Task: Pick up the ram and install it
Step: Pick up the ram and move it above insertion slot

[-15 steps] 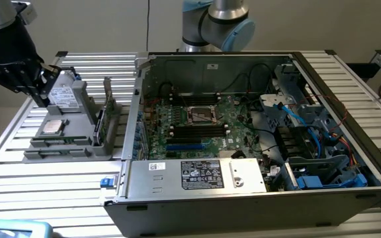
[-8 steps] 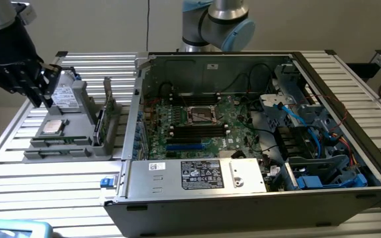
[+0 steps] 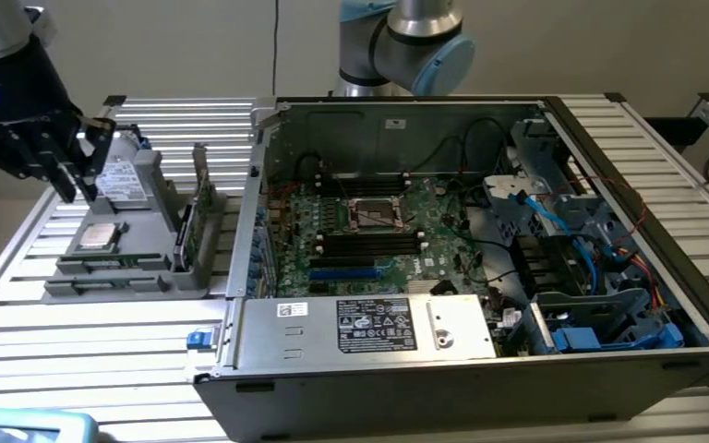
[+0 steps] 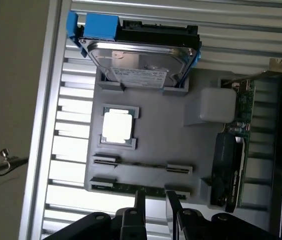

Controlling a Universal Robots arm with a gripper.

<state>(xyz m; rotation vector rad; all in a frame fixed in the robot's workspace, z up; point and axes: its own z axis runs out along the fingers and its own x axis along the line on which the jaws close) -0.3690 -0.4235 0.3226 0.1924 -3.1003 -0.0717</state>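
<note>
The ram (image 4: 126,188) is a thin green stick lying on edge between two end clips at the edge of a grey fixture (image 4: 155,140). My gripper (image 4: 156,200) hangs right over it, open, with the two dark fingers spaced along the stick's line and nothing held between them. In the exterior view the gripper (image 3: 78,189) is above the fixture (image 3: 108,281) at the exterior view's left, well apart from the open computer case (image 3: 453,369). The motherboard (image 3: 367,231) lies inside the case, with black and blue slot strips (image 3: 357,247) below the processor socket.
The fixture also carries a hard drive (image 4: 141,60) with blue ends, a square processor chip (image 4: 117,125), a white block (image 4: 217,105) and an upright graphics card (image 4: 233,165). Cables and drive bays (image 3: 576,240) crowd the case's right side. A slatted metal table (image 3: 96,351) lies under everything.
</note>
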